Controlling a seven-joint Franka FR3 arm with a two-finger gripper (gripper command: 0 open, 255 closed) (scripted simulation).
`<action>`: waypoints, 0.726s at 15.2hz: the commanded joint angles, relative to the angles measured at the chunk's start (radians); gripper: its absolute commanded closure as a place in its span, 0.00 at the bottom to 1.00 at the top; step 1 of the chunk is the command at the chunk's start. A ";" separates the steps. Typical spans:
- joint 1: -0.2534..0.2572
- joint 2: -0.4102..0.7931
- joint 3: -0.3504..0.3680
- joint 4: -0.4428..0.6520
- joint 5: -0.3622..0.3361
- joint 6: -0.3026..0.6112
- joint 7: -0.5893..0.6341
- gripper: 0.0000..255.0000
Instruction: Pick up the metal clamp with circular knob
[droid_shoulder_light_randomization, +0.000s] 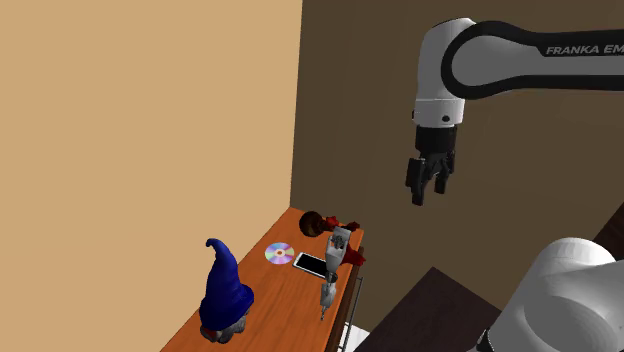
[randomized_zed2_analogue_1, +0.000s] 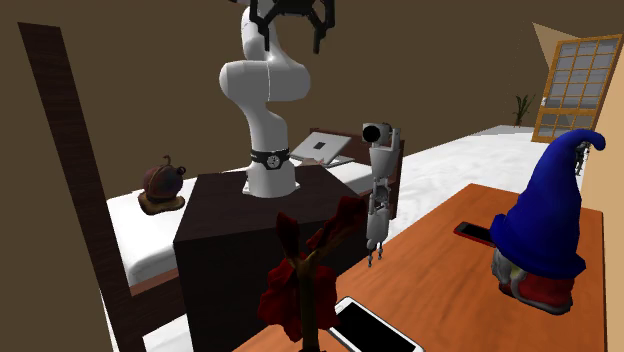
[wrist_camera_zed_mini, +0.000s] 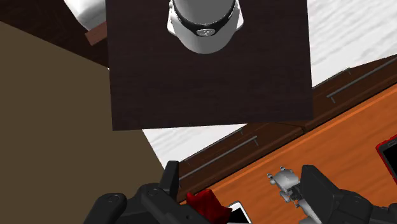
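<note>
High above the orange worktop (droid_shoulder_light_randomization: 275, 300), the black tool (droid_shoulder_light_randomization: 428, 185) hangs with its fingers spread wide and empty. The grey metal clamp (droid_shoulder_light_randomization: 334, 258) sits untouched at the worktop's edge facing the arm, just beside a white phone (droid_shoulder_light_randomization: 310, 264). Descent, grasp and lift all appear yet to come.

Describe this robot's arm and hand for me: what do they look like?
The arm is rounded white segments with dark joints; one segment carries FRANKA lettering, and a black ring circles its base. The gripper is all black, with two blocky fingers.
</note>
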 joint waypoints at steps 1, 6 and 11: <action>0.000 0.000 0.000 0.000 0.000 0.000 0.000 0.00; 0.032 0.089 0.039 -0.043 0.083 0.176 0.037 0.00; 0.065 0.207 0.079 -0.052 0.161 0.354 0.062 0.00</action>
